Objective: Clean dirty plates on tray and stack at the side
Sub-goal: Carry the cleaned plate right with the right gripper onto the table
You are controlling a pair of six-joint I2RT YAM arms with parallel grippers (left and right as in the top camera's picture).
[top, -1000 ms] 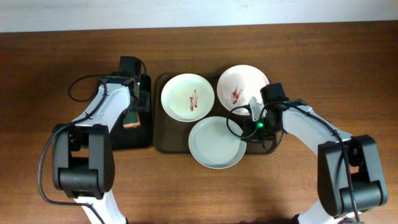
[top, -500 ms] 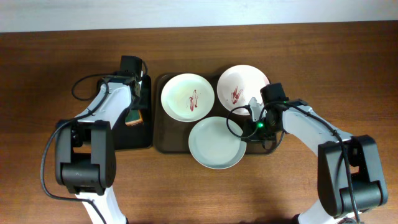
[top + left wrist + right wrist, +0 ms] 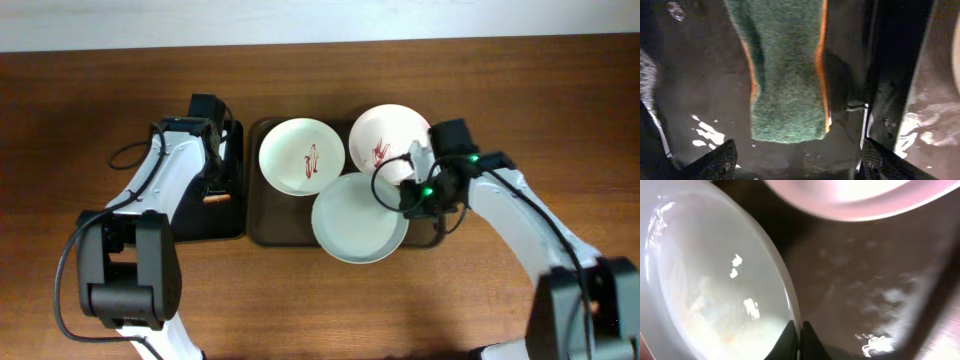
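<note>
Three white plates sit on the dark brown tray (image 3: pixel 275 225). Two have red smears: one at the back left (image 3: pixel 301 156), one at the back right (image 3: pixel 385 133). The front plate (image 3: pixel 357 219) looks clean. My right gripper (image 3: pixel 408 196) is shut on this plate's right rim (image 3: pixel 790 311) and holds it tilted. A green sponge with an orange edge (image 3: pixel 786 70) lies in the black tray (image 3: pixel 205 222) on the left. My left gripper (image 3: pixel 797 165) is open just above the sponge, its fingers wide apart and not touching it.
The brown wooden table (image 3: pixel 95 335) surrounds both trays. The black sponge tray stands directly left of the brown tray. Cables trail from both arms. The back-right dirty plate (image 3: pixel 860 195) lies close above my right gripper.
My right gripper has lifted the clean plate's rim and shifted it right and toward the back. My left gripper has moved over the sponge in the black tray.
</note>
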